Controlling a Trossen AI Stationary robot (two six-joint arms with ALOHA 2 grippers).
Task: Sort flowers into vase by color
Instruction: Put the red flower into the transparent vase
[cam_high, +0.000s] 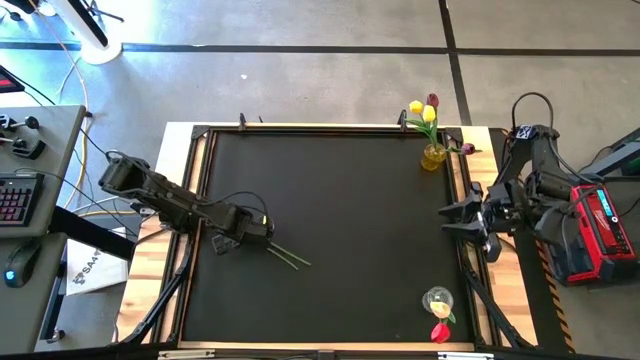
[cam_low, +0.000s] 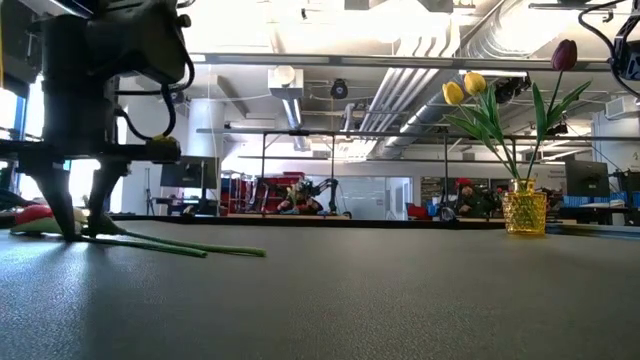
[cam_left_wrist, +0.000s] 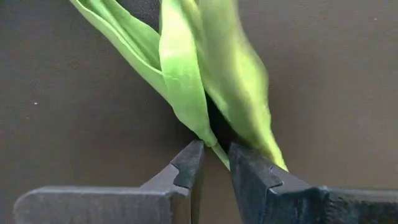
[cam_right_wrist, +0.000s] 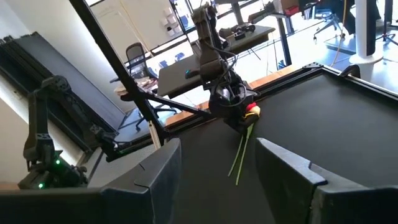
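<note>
Your loose flowers lie at the mat's nine o'clock, the left gripper nearly closed on a stem for lifting, while the right gripper waits open at three o'clock.

A grey concrete floor crossed by dark lines is surrounding the table. A desk with a keyboard and a mouse is standing beside it. Overhead, pale ducts and pipes are running under a bright ceiling. Office chairs are sitting by sunlit windows.
</note>
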